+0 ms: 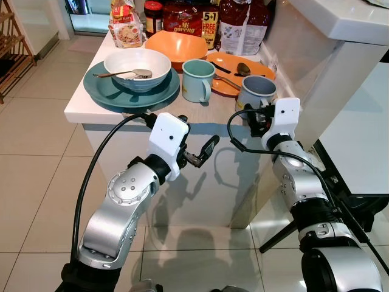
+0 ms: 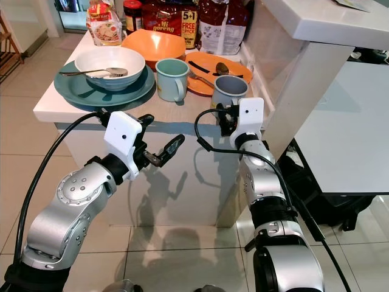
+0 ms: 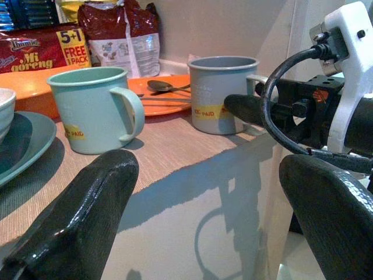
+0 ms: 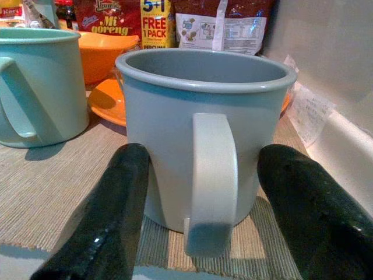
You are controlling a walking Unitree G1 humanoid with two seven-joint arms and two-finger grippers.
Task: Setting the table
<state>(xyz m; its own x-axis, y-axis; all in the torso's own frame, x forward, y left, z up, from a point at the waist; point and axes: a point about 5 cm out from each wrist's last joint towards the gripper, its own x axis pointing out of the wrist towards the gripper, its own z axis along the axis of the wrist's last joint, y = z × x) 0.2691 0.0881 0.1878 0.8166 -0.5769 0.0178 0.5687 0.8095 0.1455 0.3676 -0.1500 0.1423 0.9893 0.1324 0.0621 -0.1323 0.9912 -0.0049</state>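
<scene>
1. Grey mug (image 4: 207,134) stands upright on the table (image 1: 91,109) near its front edge, at about 2 o'clock in the head view, with its handle turned toward the robot
2. The right gripper (image 4: 204,216) is level with this mug, one black finger on each side of the handle; the fingers are spread apart and the left finger (image 4: 111,204) lies close beside the mug wall, though whether it touches cannot be told
3. The mint mug (image 1: 197,80) stands upright at about 12 o'clock, just left of the grey mug and apart from it, handle toward the front edge
4. Behind the two mugs, an orange plate (image 1: 262,68) carries a spoon (image 1: 242,68)
5. An orange bowl (image 1: 176,45) sits at about 12 o'clock, behind the mint mug
6. At 11 o'clock a white bowl (image 1: 137,67) with a spoon (image 1: 124,73) in it rests on a teal plate (image 1: 97,88)
7. Snack packets (image 1: 243,24) and a jar (image 1: 152,15) line the far side of the table
8. The left gripper (image 3: 210,216) hangs in front of the table's edge, a little above the top, with its fingers wide apart and nothing between them
</scene>
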